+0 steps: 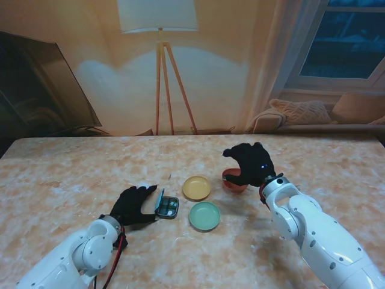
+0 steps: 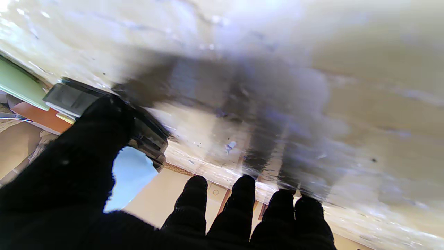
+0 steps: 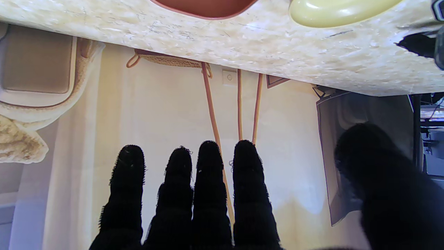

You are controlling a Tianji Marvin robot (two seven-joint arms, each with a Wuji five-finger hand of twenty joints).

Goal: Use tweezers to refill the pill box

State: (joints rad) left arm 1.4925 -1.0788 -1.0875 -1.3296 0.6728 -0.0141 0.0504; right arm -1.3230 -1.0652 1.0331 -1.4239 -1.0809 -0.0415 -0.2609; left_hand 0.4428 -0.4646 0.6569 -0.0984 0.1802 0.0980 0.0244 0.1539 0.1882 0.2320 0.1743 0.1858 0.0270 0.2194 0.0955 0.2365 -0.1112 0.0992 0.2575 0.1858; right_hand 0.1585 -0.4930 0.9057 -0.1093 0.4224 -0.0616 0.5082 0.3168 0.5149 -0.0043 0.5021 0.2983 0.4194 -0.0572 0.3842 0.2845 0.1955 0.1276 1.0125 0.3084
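Pill box (image 1: pixel 168 206): on the marble table (image 1: pixel 72 180), lid raised; just left of the green dish (image 1: pixel 204 215), its compartments too small to read.
Left hand (image 1: pixel 135 205): left of the green dish, at the pill box – thumb (image 2: pixel 100 128) against the lid edge, four fingers (image 2: pixel 242 205) straight, side by side, clear of the table; whether it clamps the box, cannot tell.
Right hand (image 1: pixel 249 164): right of the green dish and farther from me, over the red bowl (image 1: pixel 233 180); fingers (image 3: pixel 208 194) extended, close together, thumb apart – holding nothing.
Yellow dish (image 1: pixel 197 187): just beyond the green dish, between pill box and red bowl.
Tweezers: not identifiable in any view.
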